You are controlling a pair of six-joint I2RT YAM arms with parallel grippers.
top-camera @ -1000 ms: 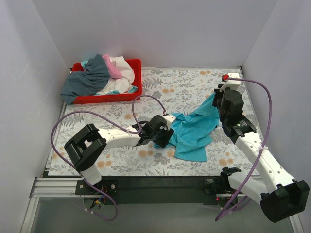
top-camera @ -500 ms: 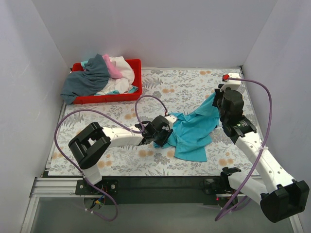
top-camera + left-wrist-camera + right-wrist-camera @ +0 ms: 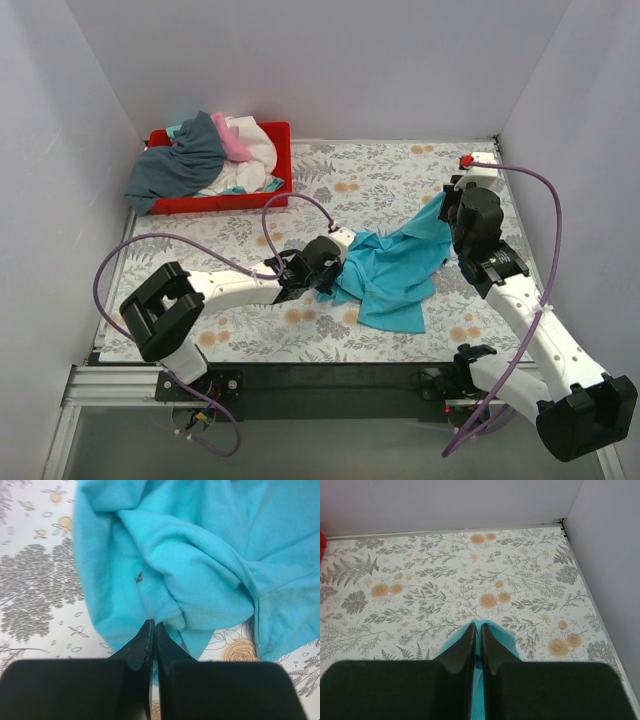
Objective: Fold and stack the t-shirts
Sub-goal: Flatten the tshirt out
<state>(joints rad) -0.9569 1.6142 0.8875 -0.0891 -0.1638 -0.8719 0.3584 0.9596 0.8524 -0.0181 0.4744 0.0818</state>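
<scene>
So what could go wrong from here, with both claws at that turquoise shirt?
The left gripper seems to pinch only the hem of the turquoise t-shirt, so a pull might slip it free. The shirt lies bunched and twisted; folding it like this would likely trap creases. The right gripper grips a corner close to the side wall, leaving little room to spread it that way.

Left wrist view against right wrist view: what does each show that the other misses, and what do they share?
Only left wrist: the turquoise t-shirt bunched in folds, with a dark speck on it. Only right wrist: the back wall and side wall. Both: the floral table cover, and turquoise cloth pinched in a shut gripper, the left gripper and right gripper alike.
</scene>
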